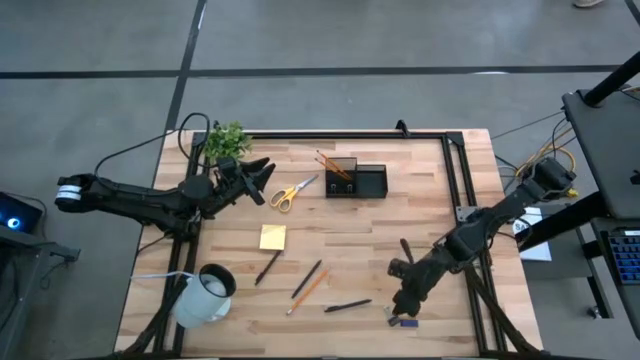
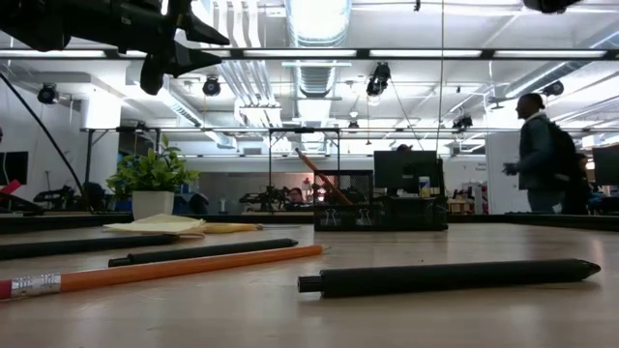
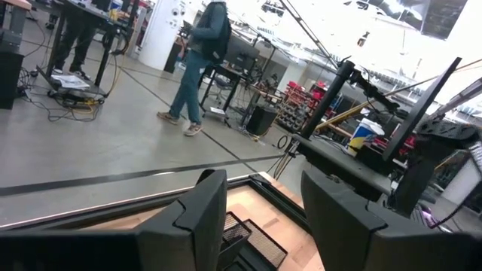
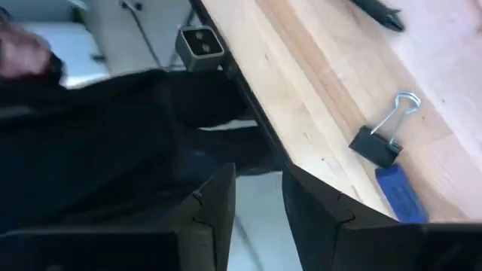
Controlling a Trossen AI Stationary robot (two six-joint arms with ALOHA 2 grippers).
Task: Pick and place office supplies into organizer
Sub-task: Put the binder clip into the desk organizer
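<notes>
Both arms are basically matte black all over, chunky jointed segments with rounded housings. The left arm (image 1: 150, 203) has a white band round the segment at its 9 o'clock end, plus a thin dark cable looping off behind it. The right arm (image 1: 480, 235) has yellow and white wiring bundled at its 1 o'clock end. Up close, the left gripper's fingers (image 3: 199, 218) and the right gripper's fingers (image 4: 215, 207) are flat, angular black slabs with stepped, notched inner edges.

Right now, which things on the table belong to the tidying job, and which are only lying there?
Job: scissors, sticky-note pad, orange pencil, dark pens, binder clip, blue eraser-like bit, organizer.

Lying about: white mug, green plant.
</notes>
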